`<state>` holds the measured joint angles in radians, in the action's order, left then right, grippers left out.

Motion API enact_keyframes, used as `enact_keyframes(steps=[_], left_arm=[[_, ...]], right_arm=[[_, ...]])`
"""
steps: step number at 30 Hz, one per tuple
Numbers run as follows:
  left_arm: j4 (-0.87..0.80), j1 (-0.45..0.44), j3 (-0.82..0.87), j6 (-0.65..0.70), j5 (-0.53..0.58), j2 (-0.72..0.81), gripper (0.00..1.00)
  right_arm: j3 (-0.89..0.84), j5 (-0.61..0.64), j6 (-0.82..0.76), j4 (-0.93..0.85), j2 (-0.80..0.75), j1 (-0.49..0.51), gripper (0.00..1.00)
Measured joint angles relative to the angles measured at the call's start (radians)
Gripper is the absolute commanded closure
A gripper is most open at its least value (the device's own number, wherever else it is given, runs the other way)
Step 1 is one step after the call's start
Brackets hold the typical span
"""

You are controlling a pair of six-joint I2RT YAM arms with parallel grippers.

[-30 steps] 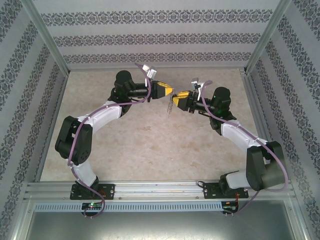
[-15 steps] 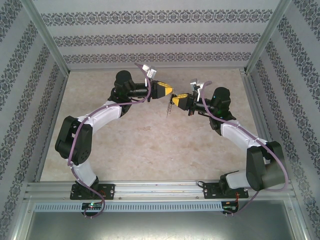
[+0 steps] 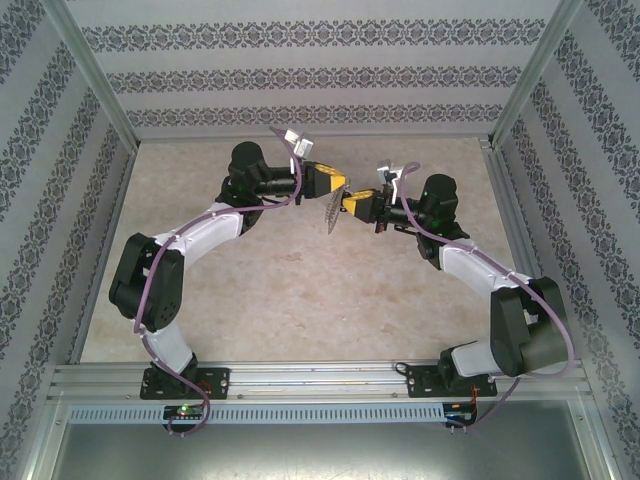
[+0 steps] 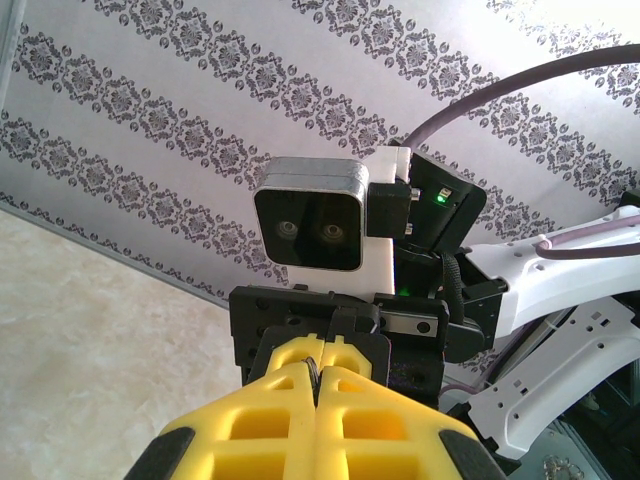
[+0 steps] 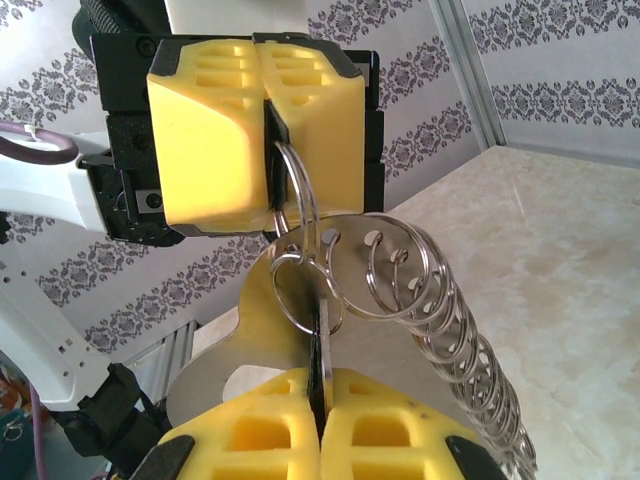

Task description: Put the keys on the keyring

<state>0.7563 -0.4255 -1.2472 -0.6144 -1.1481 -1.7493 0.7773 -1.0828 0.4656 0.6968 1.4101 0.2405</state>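
Both claws meet in mid-air: the left gripper pinches the keyring, and the right gripper squeezes what seems a flat silver key.

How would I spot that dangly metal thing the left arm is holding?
Above the beige table, the left gripper and right gripper face each other. Between their yellow fingers hangs the keyring: silver wire loops trailing a chain of rings, shiny metal against plastic.

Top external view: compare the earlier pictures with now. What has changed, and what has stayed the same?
The right gripper edged toward the left gripper and closed on the flat silver key, while the keyring tilted and shifted leftward. The left gripper stayed shut on the keyring, its arm in place.
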Motion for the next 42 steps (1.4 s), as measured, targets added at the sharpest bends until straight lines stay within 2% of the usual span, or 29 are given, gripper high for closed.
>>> enact_keyframes(steps=[11, 22, 38, 42], left_arm=[[0.007, 0.000, 0.012, 0.000, 0.008, 0.006, 1.00], [0.051, 0.000, 0.031, -0.009, 0.035, 0.010, 1.00], [0.124, 0.003, 0.061, -0.042, 0.071, 0.011, 1.00], [0.130, 0.003, 0.066, -0.047, 0.077, 0.011, 1.00]], right_arm=[[0.052, -0.006, 0.004, -0.016, 0.034, 0.044, 1.00], [0.055, -0.008, 0.024, 0.008, 0.059, 0.023, 1.00], [0.124, -0.007, 0.041, 0.011, 0.114, 0.058, 1.00], [0.112, -0.002, 0.042, 0.012, 0.111, 0.056, 0.87]])
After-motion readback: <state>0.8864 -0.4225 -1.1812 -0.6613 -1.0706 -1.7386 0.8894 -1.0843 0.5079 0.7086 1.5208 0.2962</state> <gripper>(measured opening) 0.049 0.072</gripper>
